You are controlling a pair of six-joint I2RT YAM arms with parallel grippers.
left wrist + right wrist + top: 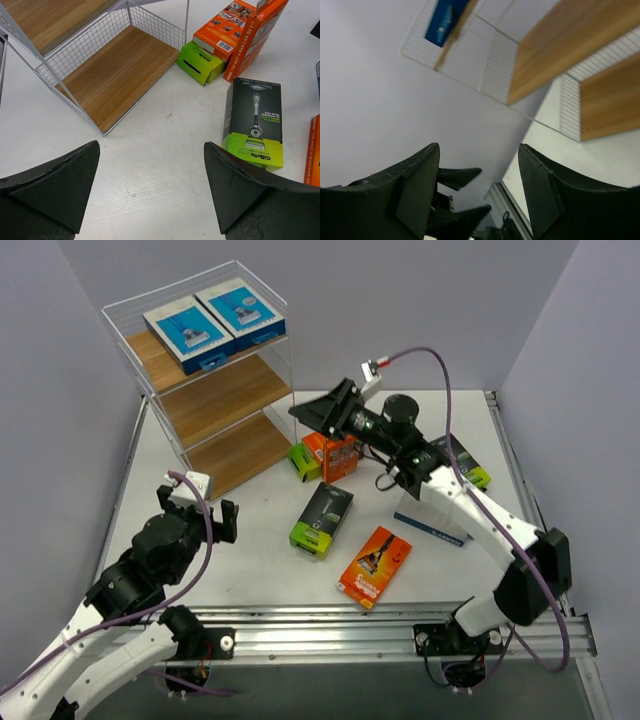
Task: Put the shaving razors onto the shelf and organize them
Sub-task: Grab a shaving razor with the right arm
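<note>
The shelf (215, 400) stands at the back left, with two blue-and-white shaving razors (185, 330) (240, 308) side by side on its top board. Loose packs lie on the table: a black one with a lime end (322, 518), an orange one (375, 565), an upright orange one (335, 455) and a blue-and-white one (432, 528) under the right arm. My right gripper (305, 412) hangs open and empty in the air just right of the shelf's middle tier. My left gripper (197, 505) is open and empty in front of the shelf; the black-and-lime pack (255, 120) lies beside its right finger (240, 190).
A small lime-green box (305, 462) leans against the upright orange pack. Another black-and-lime pack (470, 475) lies behind the right forearm. The shelf's lower boards (120, 70) hold nothing. The metal rail (330, 625) runs along the table's near edge.
</note>
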